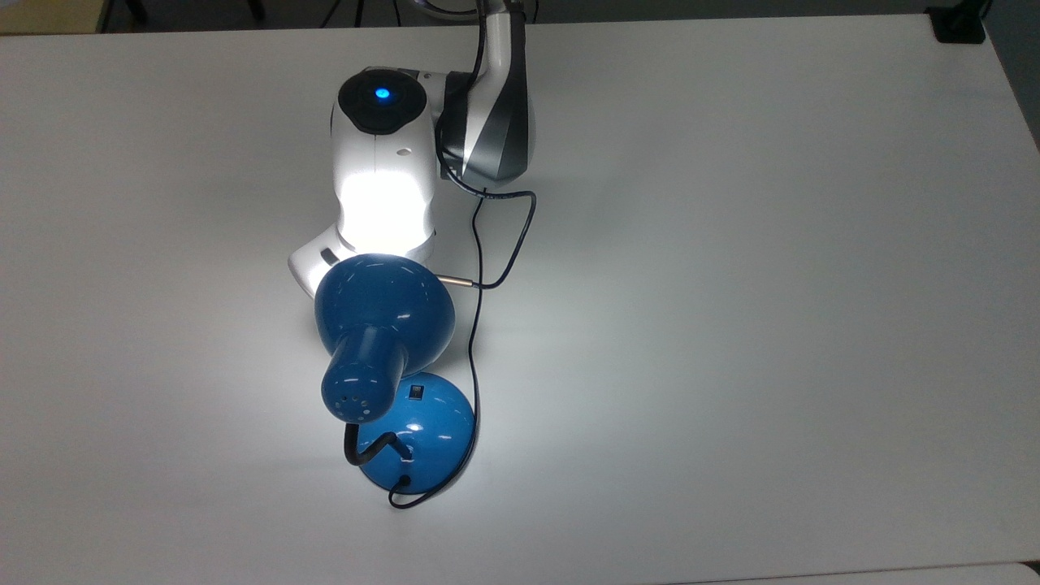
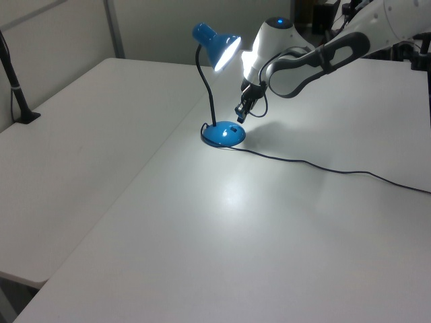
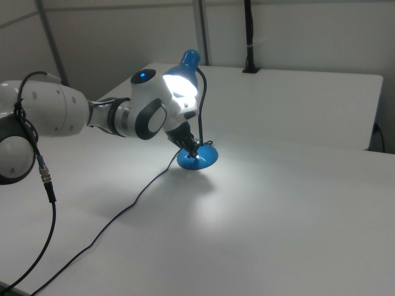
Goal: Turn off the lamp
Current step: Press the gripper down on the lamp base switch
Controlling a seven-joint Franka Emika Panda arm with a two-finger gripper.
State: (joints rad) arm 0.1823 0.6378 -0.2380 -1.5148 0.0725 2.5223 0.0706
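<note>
The glossy blue lamp (image 1: pixel 382 305) stands lit on the white table (image 1: pixel 731 284), its dome shade glowing and casting a bright patch on the arm. Its round base (image 2: pixel 224 135) carries a small black switch (image 1: pixel 416 392). My gripper (image 2: pixel 241 116) hangs shut, fingers pointing down, just above and to the left view's right of the base, under the shade. In the right view the gripper (image 3: pixel 192 148) sits close over the base (image 3: pixel 199 158), whether touching I cannot tell. In the top view the shade hides the fingers.
The lamp's thin black cord (image 2: pixel 316 165) trails from the base across the table toward the left view's right. The arm's own cable (image 1: pixel 512 244) loops beside the shade. A black clamp post (image 2: pixel 17 94) stands at the table's edge on the left view's left.
</note>
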